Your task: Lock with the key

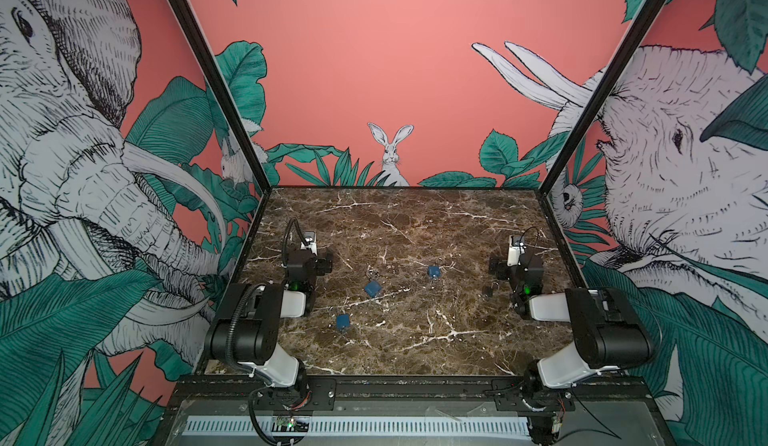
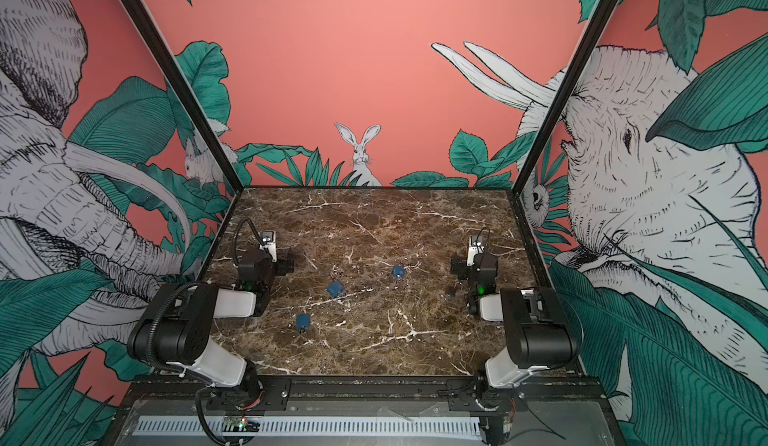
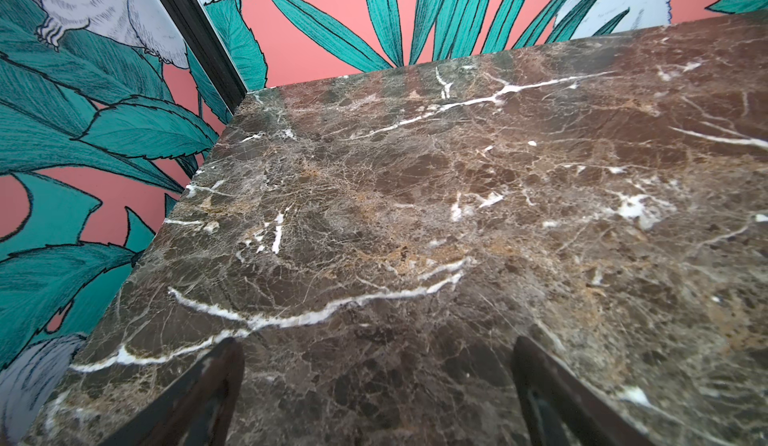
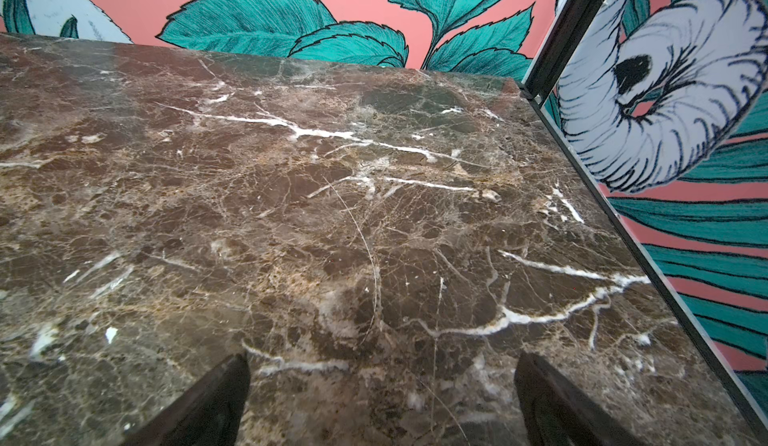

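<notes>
The left gripper (image 3: 374, 352) and right gripper (image 4: 382, 361) both hang released and empty over bare marble table (image 1: 415, 223), each near its own side edge. In the open middle, well apart, lie the far blue padlock (image 1: 434, 272), middle blue padlock (image 1: 372, 288) and near blue padlock (image 1: 343, 321). A dark padlock (image 1: 488, 291) lies just beside the right arm. Any key is too small to tell.

Three blue padlocks (image 1: 372, 288) (image 1: 434, 272) (image 1: 343, 321) and one dark padlock (image 1: 489, 289), lying flat.
Blue ones between left gripper (image 3: 376, 343) and right gripper (image 4: 382, 358); dark one near the right.
</notes>
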`<state>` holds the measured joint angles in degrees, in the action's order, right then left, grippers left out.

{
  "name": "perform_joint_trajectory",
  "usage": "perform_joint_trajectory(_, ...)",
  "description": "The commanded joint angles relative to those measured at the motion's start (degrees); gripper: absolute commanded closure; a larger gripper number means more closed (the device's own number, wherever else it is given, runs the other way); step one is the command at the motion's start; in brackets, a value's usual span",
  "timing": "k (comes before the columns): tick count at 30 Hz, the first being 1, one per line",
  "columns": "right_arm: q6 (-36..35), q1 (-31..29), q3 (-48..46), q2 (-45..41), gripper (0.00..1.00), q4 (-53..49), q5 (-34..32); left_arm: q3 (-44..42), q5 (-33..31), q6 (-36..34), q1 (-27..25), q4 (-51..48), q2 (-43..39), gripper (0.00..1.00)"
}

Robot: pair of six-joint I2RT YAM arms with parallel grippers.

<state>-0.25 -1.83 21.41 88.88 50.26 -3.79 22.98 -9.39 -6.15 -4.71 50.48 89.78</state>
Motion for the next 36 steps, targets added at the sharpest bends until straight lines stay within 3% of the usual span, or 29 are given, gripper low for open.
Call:
perform_joint_trajectory(1, -0.3, 0.2, 1.2, -0.2, 0.01, 1.3, 0.4, -0.1, 0.5, -0.8, -0.1, 0.7, -0.8, 0.01)
perform_joint_trajectory(11, -0.4, 0.1, 0.9, -0.7, 0.01, 1.8, -0.2, -0.2, 0.5, -0.9, 0.0, 0.8, -1.0, 0.01)
perform_joint_trajectory(18, 0.0, 0.1, 2.4, -8.5, 0.01, -7.5, -0.9, 0.1, -1.6, -0.5, -0.1, 0.8, -1.5, 0.01)
perform_joint_trajectory(26, 1.3, 0.0, 7.3, -17.1, 0.01, -23.7, 0.2, 7.1, -4.4, 1.2, -0.1, -20.0, -9.7, 0.01)
perform_joint_trajectory(31, 4.0, -0.6, 9.7, -22.2, 0.01, -32.7, 5.3, 12.3, -0.8, 5.7, -0.1, -34.3, -15.5, 0.01)
perform_joint_trajectory(36, 6.3, -2.7, 11.9, -26.9, 0.01, -41.6, 5.1, 18.0, 4.8, 7.8, -0.1, -47.3, -18.0, 0.01)
